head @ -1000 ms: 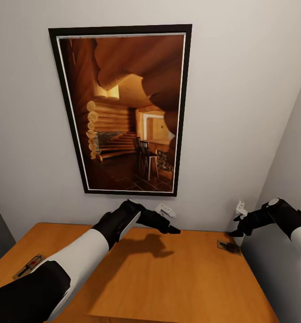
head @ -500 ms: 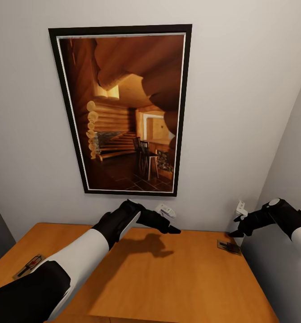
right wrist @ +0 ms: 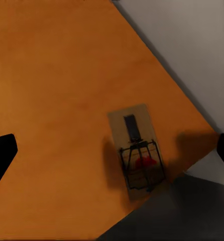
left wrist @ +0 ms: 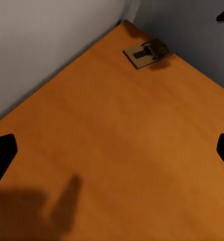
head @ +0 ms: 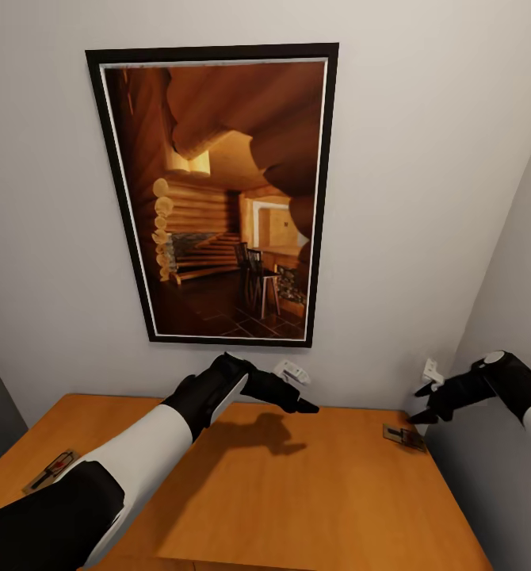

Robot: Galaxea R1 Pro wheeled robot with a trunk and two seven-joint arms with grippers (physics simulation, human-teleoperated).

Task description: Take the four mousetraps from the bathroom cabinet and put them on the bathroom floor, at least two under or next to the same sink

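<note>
The right gripper (head: 425, 402) hung wide open and empty just above a mousetrap (head: 403, 436) in the cabinet's (head: 297, 492) corner.

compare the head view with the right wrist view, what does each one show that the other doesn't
Head view alone: the framed picture on the wall, the left gripper hovering over the cabinet, and a second mousetrap near the cabinet's left edge. Right wrist view alone: the red spot under the dark wire of the corner mousetrap. Both share that corner mousetrap, lying flat on the orange-brown top below the open right gripper.
</note>
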